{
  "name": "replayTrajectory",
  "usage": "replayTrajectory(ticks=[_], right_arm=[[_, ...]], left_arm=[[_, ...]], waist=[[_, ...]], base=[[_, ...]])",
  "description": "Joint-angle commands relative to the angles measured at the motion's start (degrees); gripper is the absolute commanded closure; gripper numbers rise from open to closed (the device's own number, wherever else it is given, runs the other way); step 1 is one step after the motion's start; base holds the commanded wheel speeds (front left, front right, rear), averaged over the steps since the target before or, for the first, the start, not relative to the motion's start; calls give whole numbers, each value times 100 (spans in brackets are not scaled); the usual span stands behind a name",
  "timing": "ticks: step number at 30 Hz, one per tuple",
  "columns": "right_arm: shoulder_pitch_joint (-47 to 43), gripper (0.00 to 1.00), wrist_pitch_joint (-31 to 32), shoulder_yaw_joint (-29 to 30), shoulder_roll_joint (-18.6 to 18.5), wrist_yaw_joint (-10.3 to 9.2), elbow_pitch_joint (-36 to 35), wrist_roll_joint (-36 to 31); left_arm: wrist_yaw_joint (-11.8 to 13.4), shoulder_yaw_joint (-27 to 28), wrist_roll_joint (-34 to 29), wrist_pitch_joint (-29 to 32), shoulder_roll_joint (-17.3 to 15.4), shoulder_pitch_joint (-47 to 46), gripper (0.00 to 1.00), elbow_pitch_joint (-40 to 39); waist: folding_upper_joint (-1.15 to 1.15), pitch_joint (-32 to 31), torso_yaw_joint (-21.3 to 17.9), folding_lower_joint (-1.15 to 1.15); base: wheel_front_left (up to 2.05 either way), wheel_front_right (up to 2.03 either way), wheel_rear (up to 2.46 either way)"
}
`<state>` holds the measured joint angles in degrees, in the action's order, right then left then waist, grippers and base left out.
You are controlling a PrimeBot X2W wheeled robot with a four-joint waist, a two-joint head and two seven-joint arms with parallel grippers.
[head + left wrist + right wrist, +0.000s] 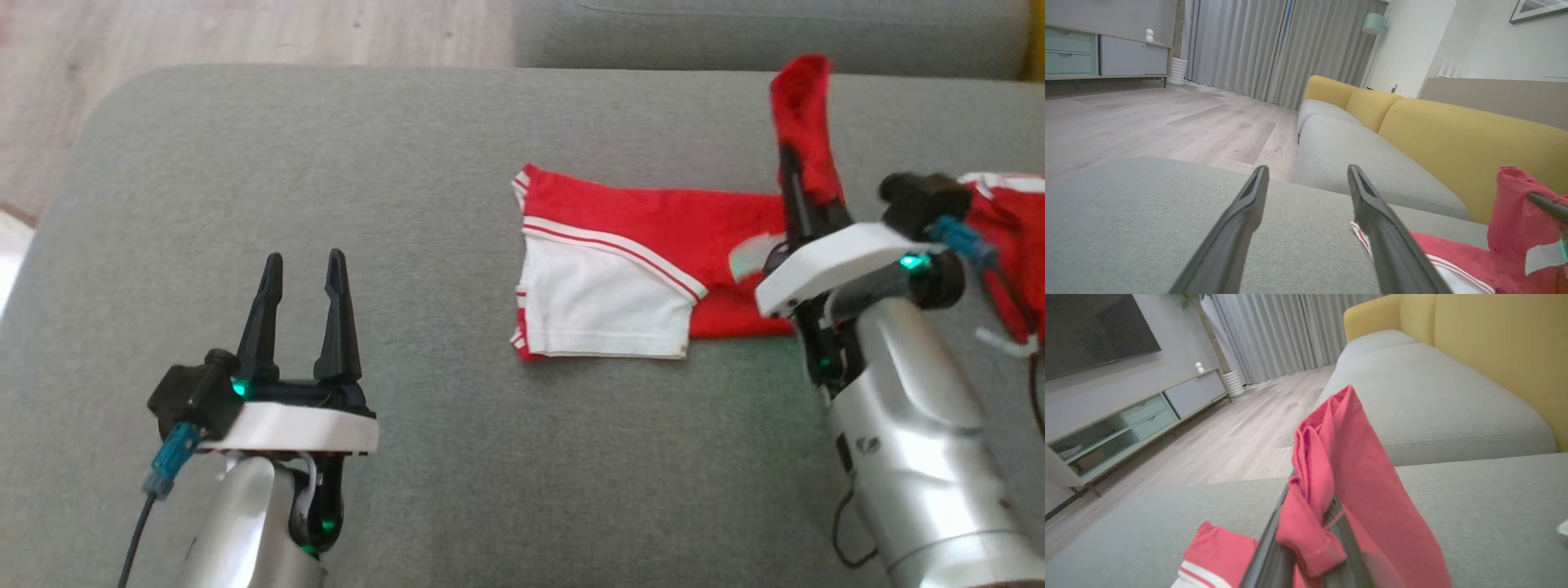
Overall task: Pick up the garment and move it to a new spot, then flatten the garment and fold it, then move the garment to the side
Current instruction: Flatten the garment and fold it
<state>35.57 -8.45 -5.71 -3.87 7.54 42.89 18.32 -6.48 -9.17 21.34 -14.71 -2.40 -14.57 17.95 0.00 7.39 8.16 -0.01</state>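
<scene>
The red-and-white garment point(637, 245) is found on the grey seat cushion point(408, 163), its long axis running left to right across the head view, with the white-panelled end toward the robot's left. The right gripper point(796, 184) is clamped on a red fold at the garment's right part. That fold is held raised above the cushion while the rest lies flat. The left gripper point(304, 260) is recorded with fingers apart and empty, over bare cushion well to the left of the garment, whose white end is its closest part. The right arm is judged the working arm. The coming move is judged to turn on carrying the held fold leftward along the long axis.
</scene>
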Motion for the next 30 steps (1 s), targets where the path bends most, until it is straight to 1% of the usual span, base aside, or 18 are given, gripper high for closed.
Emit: replayTrajectory(ticks=[1,3,7,15,24,27,28,30], right_arm=[[48,100,13,-228,91,-5,-210,102],[21,100,-7,-502,95,-5,-242,366],[-20,100,-77,-959,97,-5,-164,692],[18,100,-202,-1573,99,-5,196,1127],[104,100,-265,-2265,99,-5,625,1504],[110,100,-287,-2569,99,-5,592,1769],[99,0,-282,-2663,99,-5,565,1895],[83,0,-294,-2941,99,-5,385,2168]], left_arm=[[26,158,55,-29,-48,-106,0,-215],[32,123,73,-29,-48,-103,0,-224],[54,65,108,-29,-48,-112,0,-243],[83,-65,194,-29,-48,-132,0,-228],[113,-178,270,-29,-48,-134,0,-221],[124,-194,276,-29,-48,-133,0,-217],[130,-194,276,-29,-48,-135,0,-213],[140,-185,268,-29,-48,-139,0,-200]], waist=[[0,-34,119,1],[0,-27,228,1],[0,22,433,1],[0,122,817,1],[0,193,1049,1],[0,201,1068,1],[0,202,1063,1],[0,193,1027,1]], base=[[0,0,0],[0,0,0],[0,0,0],[0,0,0],[0,0,0],[0,0,0],[0,0,0],[0,0,0]])
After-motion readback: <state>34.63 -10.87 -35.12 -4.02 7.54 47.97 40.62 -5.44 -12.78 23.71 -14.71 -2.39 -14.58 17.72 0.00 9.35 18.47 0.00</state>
